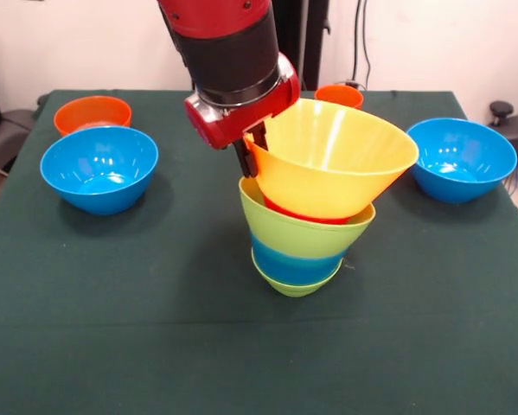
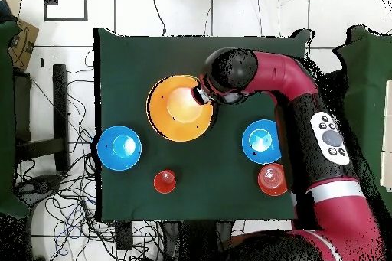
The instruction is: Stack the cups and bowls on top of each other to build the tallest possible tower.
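The tower (image 1: 297, 259) stands mid-table: a small green bowl (image 1: 291, 286) at the bottom, then a blue bowl (image 1: 295, 266), a lime green bowl (image 1: 303, 232) and a sliver of red-pink bowl (image 1: 303, 214). The large yellow bowl (image 1: 332, 156) sits on top, tilted with its mouth toward the right. My gripper (image 1: 252, 149) is shut on the yellow bowl's left rim, one finger outside and one inside. In the overhead view the yellow bowl (image 2: 180, 109) hides the tower, with the gripper (image 2: 203, 96) at its rim. A small orange cup (image 1: 339, 93) stands behind. The yellow-green cup is out of view.
A blue bowl (image 1: 99, 169) and an orange bowl (image 1: 92, 113) sit at the left. Another blue bowl (image 1: 460, 158) sits at the right. The overhead view shows them around the tower: blue bowls (image 2: 119, 148) (image 2: 261, 141), the orange bowl (image 2: 272, 179), the orange cup (image 2: 164, 181).
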Robot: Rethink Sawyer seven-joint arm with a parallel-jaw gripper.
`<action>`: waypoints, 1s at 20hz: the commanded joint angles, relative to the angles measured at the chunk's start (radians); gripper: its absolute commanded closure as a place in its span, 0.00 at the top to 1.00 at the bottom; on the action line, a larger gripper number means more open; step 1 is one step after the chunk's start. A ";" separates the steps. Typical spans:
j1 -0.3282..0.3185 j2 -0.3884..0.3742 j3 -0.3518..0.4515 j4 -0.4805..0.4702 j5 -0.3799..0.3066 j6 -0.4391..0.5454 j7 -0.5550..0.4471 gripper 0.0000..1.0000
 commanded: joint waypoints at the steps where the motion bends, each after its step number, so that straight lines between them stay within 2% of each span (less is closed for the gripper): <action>1: 0.047 0.043 -0.039 -0.070 -0.054 0.081 0.000 0.00; 8: 0.052 0.033 -0.038 -0.084 -0.059 0.074 -0.011 0.00; 15: 0.022 -0.012 -0.033 -0.021 -0.057 0.037 -0.031 0.00; 20: -0.013 -0.082 -0.027 0.042 -0.053 0.032 -0.066 0.00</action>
